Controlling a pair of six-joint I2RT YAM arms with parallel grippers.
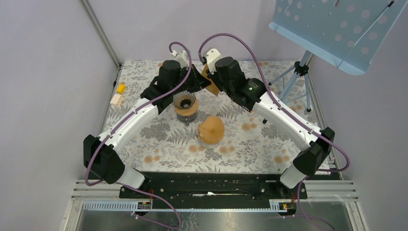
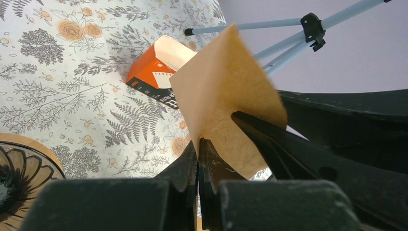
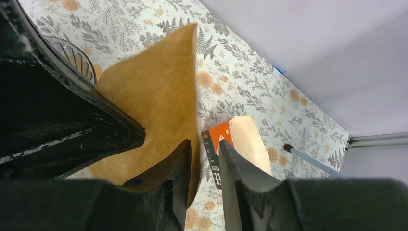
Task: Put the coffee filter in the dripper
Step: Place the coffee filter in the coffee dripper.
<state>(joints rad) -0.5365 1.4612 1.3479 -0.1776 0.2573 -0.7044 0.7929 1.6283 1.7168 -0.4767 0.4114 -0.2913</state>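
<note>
One brown paper coffee filter [image 2: 226,96] was observed held off the floral-patterned counter [image 1: 159,144], above its far middle, where the two arms met. The left hand [image 2: 199,142] was seen closed tight on the filter's lower corner, with no gap between its fingers. The right hand [image 3: 204,144] was recorded at a narrow opening. The filter's edge lay against one finger [image 3: 180,168], and whether it was pinched could not be told.

One ribbed glass dripper with a wooden collar [image 1: 185,107] was noted standing upright on the counter, just to the near side of the left hand. The filter was not yet in it. One tan cone-shaped pile [image 1: 211,130] was noted near the dripper, to its right. One orange-and-black carton [image 2: 151,72] was seen lying on its side under the right arm, its open end showing pale contents.

Two small blocks were counted at the counter's left edge, one yellow block [image 1: 120,88] and one cream block [image 1: 115,99]. One grey tripod [image 1: 298,77] was recorded at the far right, under one pale blue perforated panel [image 1: 332,29].
</note>
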